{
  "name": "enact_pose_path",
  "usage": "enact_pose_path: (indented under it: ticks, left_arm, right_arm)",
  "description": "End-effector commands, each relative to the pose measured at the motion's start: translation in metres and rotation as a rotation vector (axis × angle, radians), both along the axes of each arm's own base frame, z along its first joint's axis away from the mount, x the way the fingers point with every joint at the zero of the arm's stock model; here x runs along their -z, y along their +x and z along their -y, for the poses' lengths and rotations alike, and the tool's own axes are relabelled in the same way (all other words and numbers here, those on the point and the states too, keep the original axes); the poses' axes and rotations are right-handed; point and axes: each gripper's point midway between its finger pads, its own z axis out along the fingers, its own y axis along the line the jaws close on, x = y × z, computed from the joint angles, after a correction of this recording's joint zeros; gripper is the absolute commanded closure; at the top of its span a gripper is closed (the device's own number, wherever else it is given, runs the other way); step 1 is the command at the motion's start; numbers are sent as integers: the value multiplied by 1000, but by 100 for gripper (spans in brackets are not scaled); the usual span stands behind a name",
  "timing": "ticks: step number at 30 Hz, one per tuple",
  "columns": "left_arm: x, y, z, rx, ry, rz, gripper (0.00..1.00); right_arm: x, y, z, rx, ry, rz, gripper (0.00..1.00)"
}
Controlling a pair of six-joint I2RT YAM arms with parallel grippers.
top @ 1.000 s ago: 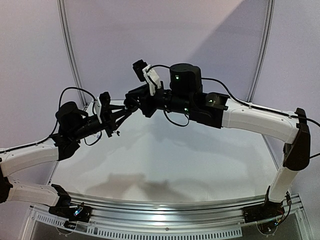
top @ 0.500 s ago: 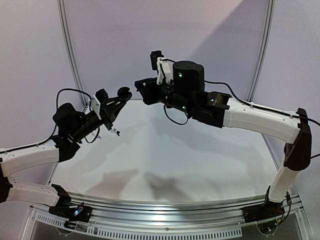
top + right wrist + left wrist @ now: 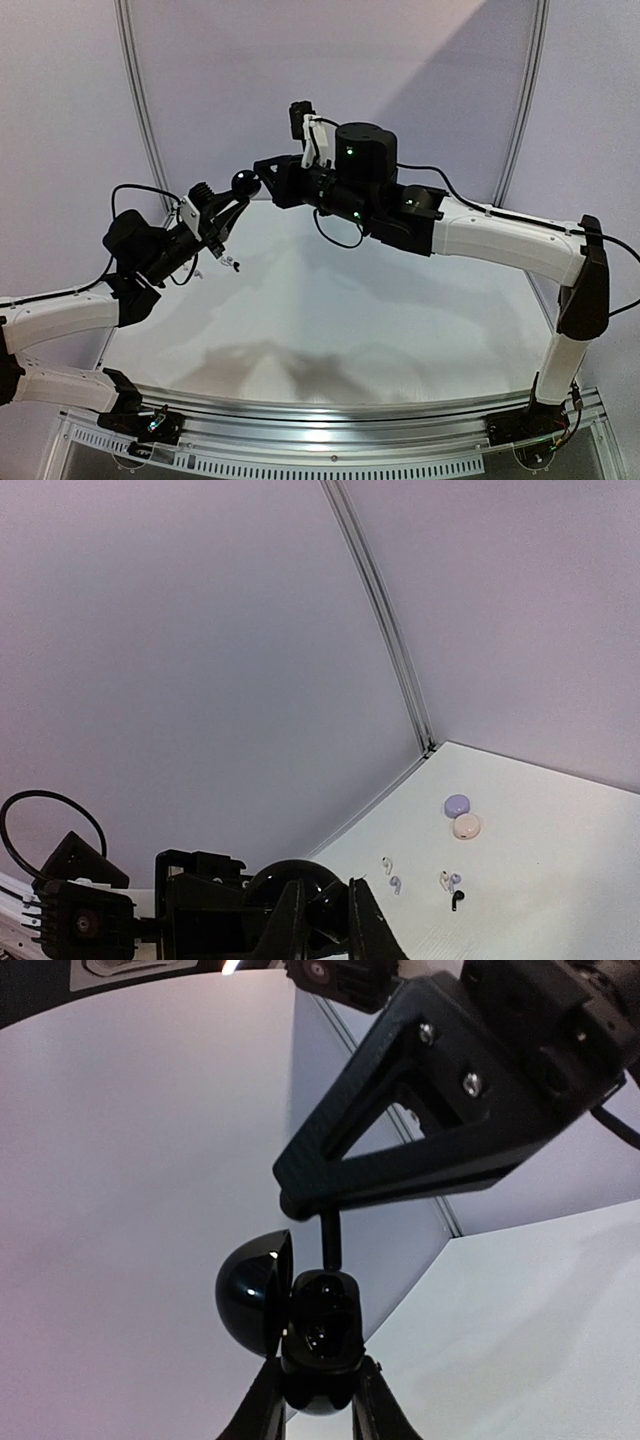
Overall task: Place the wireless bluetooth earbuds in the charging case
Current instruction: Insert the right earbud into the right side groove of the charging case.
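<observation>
Both arms are raised, and their ends meet high up, left of centre. The left arm [image 3: 60,315] runs out low from its base, bends at the elbow and slants up to the right. The left gripper [image 3: 234,198] tilts upward, jaws clamped on a black charging case [image 3: 246,182]. The right arm [image 3: 500,235] rises from its base, folds at the elbow and stretches leftward almost level. The right gripper [image 3: 262,168] points left and slightly down, jaws drawn nearly together, its tip right above the case.
</observation>
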Motion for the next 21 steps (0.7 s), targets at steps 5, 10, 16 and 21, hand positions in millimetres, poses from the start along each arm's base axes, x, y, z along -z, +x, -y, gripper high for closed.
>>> enact_pose_path:
  ticks: [5, 10, 16, 21]
  left_arm:
    - [-2, -5, 4, 13, -1, 34, 100]
    - [-1, -5, 4, 10, 3, 34, 100]
    - [-4, -2, 4, -12, 2, 40, 100]
    - [-5, 0, 1, -34, -4, 36, 100]
  right_arm:
    - [5, -5, -16, -61, 11, -22, 100]
    - [8, -4, -16, -53, 8, -27, 100]
    - [20, 2, -20, -32, 16, -65, 100]
    - [28, 3, -24, -34, 17, -81, 100]
